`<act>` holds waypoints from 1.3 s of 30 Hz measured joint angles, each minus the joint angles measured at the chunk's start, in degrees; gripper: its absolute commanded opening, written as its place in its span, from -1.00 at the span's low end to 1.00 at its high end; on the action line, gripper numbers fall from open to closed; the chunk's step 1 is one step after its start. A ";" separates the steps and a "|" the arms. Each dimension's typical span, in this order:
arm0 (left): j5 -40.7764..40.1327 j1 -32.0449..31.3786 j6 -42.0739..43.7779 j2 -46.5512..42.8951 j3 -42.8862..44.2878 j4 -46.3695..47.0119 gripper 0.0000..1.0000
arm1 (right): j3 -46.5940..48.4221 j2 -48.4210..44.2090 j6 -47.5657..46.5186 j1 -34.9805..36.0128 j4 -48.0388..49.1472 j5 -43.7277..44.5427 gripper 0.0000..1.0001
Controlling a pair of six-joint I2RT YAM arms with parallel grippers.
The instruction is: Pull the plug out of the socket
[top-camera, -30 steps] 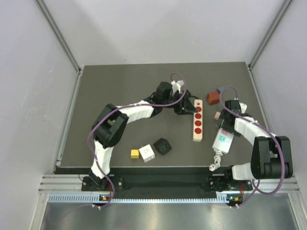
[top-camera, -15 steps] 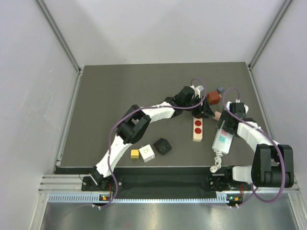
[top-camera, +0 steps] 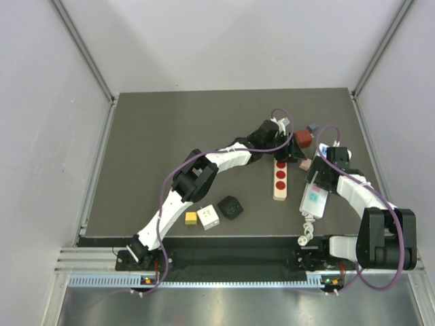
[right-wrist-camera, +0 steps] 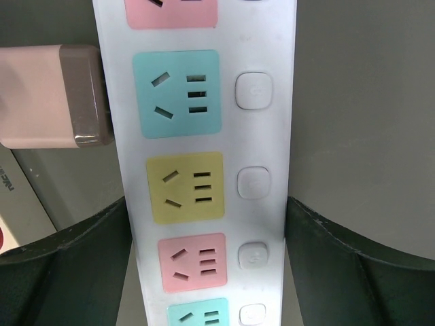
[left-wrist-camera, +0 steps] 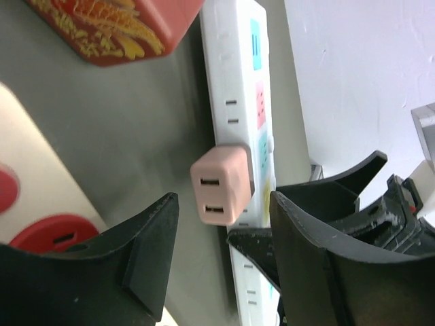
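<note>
The pink plug (left-wrist-camera: 221,185) sits against the long edge of the white power strip (left-wrist-camera: 234,81), near its far end. In the overhead view that is the strip's 9 o'clock edge, on the table's (top-camera: 156,149) 3 o'clock side. The left gripper (left-wrist-camera: 222,212) is spread, one finger on either side of the plug, neither touching it. The right gripper (right-wrist-camera: 207,204) pinches the strip across its width. A red box (top-camera: 302,138) lies at the plug's 12 o'clock, and a cream power strip with round red sockets (top-camera: 280,173) at its 9 o'clock.
</note>
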 measured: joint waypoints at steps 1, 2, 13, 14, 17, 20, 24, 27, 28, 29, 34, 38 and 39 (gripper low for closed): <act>0.02 0.00 -0.20 0.35 0.44 0.22 0.20 | 0.00 0.00 -0.04 0.00 0.02 -0.15 -1.00; 0.07 0.00 -0.35 0.92 1.18 0.35 0.19 | 0.00 0.00 -0.11 0.00 0.02 -0.24 -1.00; 0.24 -0.46 -2.10 3.50 4.72 0.83 0.15 | -1.25 -1.84 -0.35 0.00 0.42 -1.01 -1.00; 0.24 -0.55 -2.43 3.72 4.92 0.96 0.15 | -1.49 -2.10 -0.35 0.00 0.50 -1.03 -1.00; 0.46 -0.74 -3.37 4.11 5.38 1.49 0.13 | -2.14 -3.21 -0.33 -0.04 0.46 -0.83 -1.00; 0.57 -0.90 -4.26 4.35 5.40 1.70 0.04 | -2.38 -4.13 -0.33 -0.04 0.48 -0.85 -1.00; 1.49 -1.11 -5.66 4.94 5.42 2.49 -0.16 | -2.62 -4.76 -0.33 -0.07 0.52 -0.68 -1.00; 1.79 -1.18 -6.75 5.35 5.40 2.89 -0.34 | -2.64 -4.90 -0.35 -0.07 0.42 -0.55 -1.00; 1.79 -1.22 -7.10 5.51 5.38 2.99 -0.38 | -2.75 -4.90 -0.35 -0.09 0.39 -0.52 -1.00; 1.90 -1.25 -7.39 5.62 5.33 3.02 -0.44 | -2.97 -4.90 -0.33 -0.09 0.37 -0.50 -1.00; 2.08 -1.36 -7.93 5.70 5.01 3.61 -1.00 | -3.04 -4.90 -0.31 -0.11 0.15 -0.15 -1.00; 1.97 -1.46 -7.89 5.55 4.13 4.90 -1.00 | -3.04 -4.33 0.20 -0.74 0.09 -0.09 -1.00; 1.88 -1.53 -7.69 5.53 3.93 5.22 -1.00 | -2.95 -3.80 0.35 -1.03 0.11 -0.20 -1.00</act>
